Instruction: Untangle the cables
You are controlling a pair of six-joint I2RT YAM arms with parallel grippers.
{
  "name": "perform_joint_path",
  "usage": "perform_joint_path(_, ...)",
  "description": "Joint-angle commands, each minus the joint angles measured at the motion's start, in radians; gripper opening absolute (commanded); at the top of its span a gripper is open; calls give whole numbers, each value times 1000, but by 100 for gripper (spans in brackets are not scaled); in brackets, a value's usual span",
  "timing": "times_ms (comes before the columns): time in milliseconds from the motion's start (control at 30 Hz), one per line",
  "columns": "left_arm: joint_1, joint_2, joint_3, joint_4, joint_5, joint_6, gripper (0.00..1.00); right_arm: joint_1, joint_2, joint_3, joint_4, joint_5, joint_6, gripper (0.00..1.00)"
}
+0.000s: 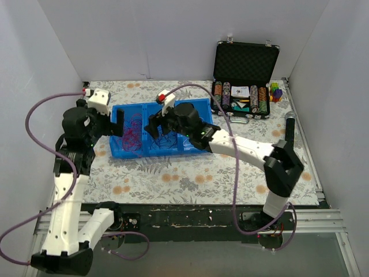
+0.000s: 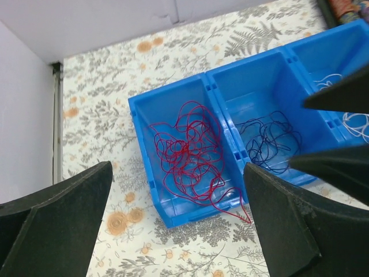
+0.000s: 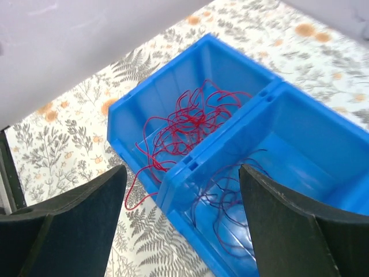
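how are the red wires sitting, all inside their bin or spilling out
Partly out: most of the red wires lie in the blue bin, but one loop hangs over its wall onto the tablecloth.

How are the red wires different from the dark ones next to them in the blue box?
The red cables are bright red; the dark cables look navy or black. The red cables make a fuller, denser tangle; the dark cables make a thinner one. One red strand hangs over the near wall of the blue tray onto the tablecloth; the dark cables stay inside. Both are thin, loopy and lie in neighbouring compartments of that tray.
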Motion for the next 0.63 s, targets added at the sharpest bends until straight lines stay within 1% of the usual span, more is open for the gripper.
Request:
perform_joint_path(0, 0, 119, 113, -68, -152, -130, 98, -1, -194, -75, -126, 199, 31, 88)
perform_joint_path(100, 17, 203, 172, -85, -199, -186, 98, -7, -289, -140, -269, 366, 71, 89)
perform_joint_path(167, 35, 243, 176, -79, -208, -223, 98, -22, -352, -201, -361, 429, 97, 89)
perform_joint_path(267, 55, 288, 158, -56, -210, -292, 98, -47, -473, -321, -438, 466, 105, 91)
perform_joint_path(400, 65, 329, 108, -19, -201, -344, 98, -73, -647, -482, -465, 487, 117, 91)
perform_joint_path(500, 66, 364, 77, 14, -226, -364, 98, -87, -750, -539, -507, 495, 115, 92)
perform_joint_path(600, 66, 383, 46, 54, -225, -377, 98, -90, -839, -563, -554, 536, 114, 92)
